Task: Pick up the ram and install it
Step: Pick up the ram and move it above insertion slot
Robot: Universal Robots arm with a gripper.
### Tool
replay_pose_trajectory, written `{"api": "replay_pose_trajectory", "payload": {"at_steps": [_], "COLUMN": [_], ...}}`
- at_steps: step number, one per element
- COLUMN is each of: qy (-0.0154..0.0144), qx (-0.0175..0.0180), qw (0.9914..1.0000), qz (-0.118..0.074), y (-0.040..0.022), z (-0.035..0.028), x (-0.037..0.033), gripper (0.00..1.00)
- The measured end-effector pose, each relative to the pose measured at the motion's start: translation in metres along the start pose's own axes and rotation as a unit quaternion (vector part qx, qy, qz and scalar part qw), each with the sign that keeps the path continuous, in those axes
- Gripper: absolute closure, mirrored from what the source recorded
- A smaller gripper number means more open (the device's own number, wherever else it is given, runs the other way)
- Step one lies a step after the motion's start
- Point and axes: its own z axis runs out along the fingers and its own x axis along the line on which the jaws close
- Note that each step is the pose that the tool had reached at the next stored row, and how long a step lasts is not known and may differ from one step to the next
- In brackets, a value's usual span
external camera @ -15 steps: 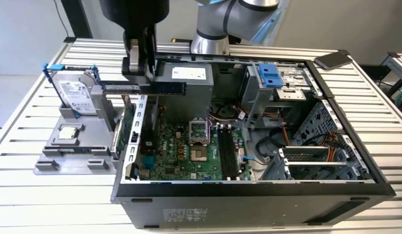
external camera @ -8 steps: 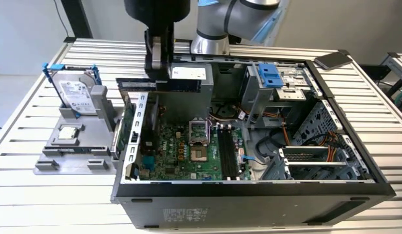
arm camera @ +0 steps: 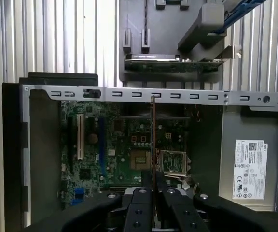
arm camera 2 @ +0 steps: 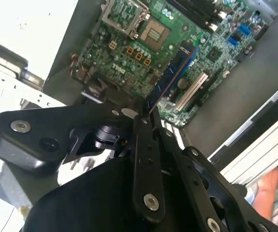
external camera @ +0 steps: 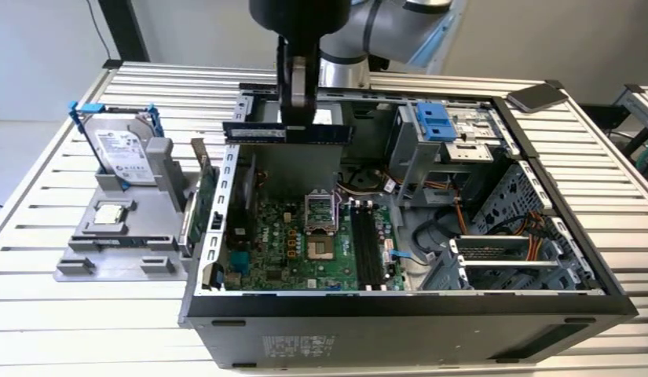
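It looked like a robotics lab. An open desktop computer case [external camera: 408,334] lay on a slatted aluminium bench [external camera: 82,330], with a grey parts fixture [external camera: 119,243] beside the case and a robot arm [external camera: 408,31] above it.

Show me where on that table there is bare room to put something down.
Bare slats of the table lie at the exterior view's lower left, nearer the camera than the grey stand, and beyond that stand, beside the computer case. Inside the case it is crowded: circuit board, cables, and the gripper holding the ram above.
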Motion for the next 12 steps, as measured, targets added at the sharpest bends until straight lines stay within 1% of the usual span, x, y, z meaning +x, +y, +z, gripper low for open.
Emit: {"api": "replay_pose_trajectory", "payload": {"at_steps": [5,12], "qy": [-0.0001,0.0], "qx": [0.0,0.0], "qw": [1.0,1.0], "qz": [0.0,0.0], "y": [-0.0225,-0.0541], "z": [0.0001,0.0002], "x": [-0.0036,-0.0068], "gripper": [1.0,1.0]}}
